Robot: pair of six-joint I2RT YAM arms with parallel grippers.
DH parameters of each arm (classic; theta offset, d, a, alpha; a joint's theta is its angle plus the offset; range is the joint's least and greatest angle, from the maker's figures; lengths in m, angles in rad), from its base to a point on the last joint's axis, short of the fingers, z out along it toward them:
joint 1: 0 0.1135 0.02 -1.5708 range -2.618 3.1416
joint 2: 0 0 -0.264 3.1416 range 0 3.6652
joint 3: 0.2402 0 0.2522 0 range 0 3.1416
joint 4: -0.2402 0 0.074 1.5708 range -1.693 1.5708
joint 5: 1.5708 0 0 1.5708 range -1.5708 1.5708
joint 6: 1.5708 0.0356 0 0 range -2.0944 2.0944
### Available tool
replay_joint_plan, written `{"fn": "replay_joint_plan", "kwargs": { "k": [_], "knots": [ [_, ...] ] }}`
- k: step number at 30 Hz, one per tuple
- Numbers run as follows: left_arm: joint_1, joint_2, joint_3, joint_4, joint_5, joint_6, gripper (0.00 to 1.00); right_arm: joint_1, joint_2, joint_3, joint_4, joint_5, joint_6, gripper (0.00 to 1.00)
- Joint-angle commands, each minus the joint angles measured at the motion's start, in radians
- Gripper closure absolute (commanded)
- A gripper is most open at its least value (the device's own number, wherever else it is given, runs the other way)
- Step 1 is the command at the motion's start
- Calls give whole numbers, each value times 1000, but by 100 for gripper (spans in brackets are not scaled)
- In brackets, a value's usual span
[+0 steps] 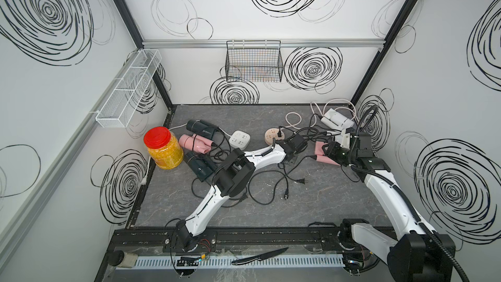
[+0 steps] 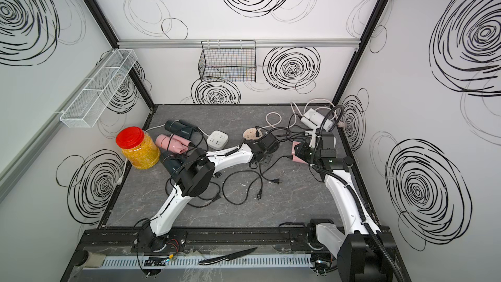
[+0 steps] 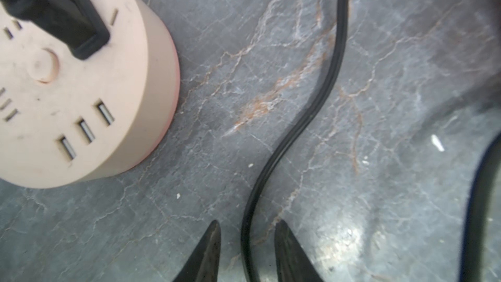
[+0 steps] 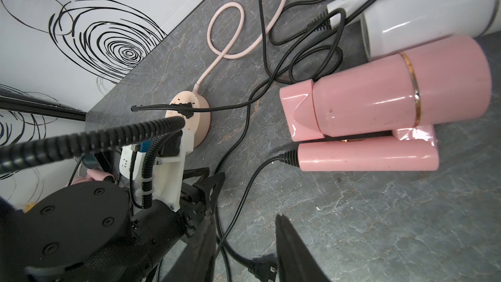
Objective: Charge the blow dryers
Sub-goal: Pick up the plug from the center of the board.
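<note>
Near the middle of the desk, toward its far edge, the left gripper [image 3: 247, 223] hangs low over the grey marble-patterned desk top [image 3: 393, 63]. Its jaws are apart, and a flat black cord [image 3: 311, 109] runs straight between the fingertips [image 3: 286, 248] with a gap either side, so nothing is pinched. Just beside it sits the round beige plastic socket hub [image 3: 81, 99], and yes, one black plug [image 3: 70, 25] is seated in its top face.

Over to the right edge now: the right gripper [image 4: 244, 214] has its jaws apart too, and a loose black two-pin plug [image 4: 261, 267] lies on the desk well below the fingers. Its cord leads to the folded handle of a pink cylinder-barrelled blow dryer [image 4: 379, 93], lying on its side just ahead of that gripper. Close against it on the far side is a glossy white blow dryer [image 4: 433, 14]; a second white blow dryer [image 1: 337, 118] sits in the far right corner.

Along the left edge there's a cluster: a dark teal-black blow dryer [image 1: 202, 128] farthest back, a second pink blow dryer [image 1: 193, 144] in the middle, and another dark blow dryer [image 1: 200, 169] nearest, partly under the left arm. A red-lidded clear jar of yellow contents [image 1: 162, 147] stands at their left, a white square power strip [image 1: 239, 139] at their right.
</note>
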Motion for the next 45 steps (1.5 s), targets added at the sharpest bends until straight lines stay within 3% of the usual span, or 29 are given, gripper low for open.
{"fn": "replay_joint_plan", "kwargs": {
  "k": [1, 8, 14, 21, 31, 36, 40, 45],
  "knots": [
    [13, 36, 34, -43, 1, 1, 71, -3, -8, -12, 9, -1, -9, 60],
    [13, 18, 46, -74, 49, 4, 88, -19, -2, -6, 14, 27, -30, 60],
    [4, -108, 84, -90, 23, 31, 96, -69, 37, 7, 53, -27, -14, 60],
    [-4, -213, 234, -165, -35, 72, 97, -91, 123, 69, 59, -5, -22, 60],
    [8, -307, 266, -175, -73, 92, 97, -165, 267, 187, 89, 16, -22, 60],
    [28, -286, 237, -184, 4, 99, 85, -165, 360, 304, -10, -55, -46, 59],
    [40, -281, 132, -130, 63, 97, 78, -109, 386, 309, 1, -35, -84, 58],
    [87, -300, -15, -50, 95, 56, 56, -92, 419, 307, 4, -93, -75, 58]
  ]
}}
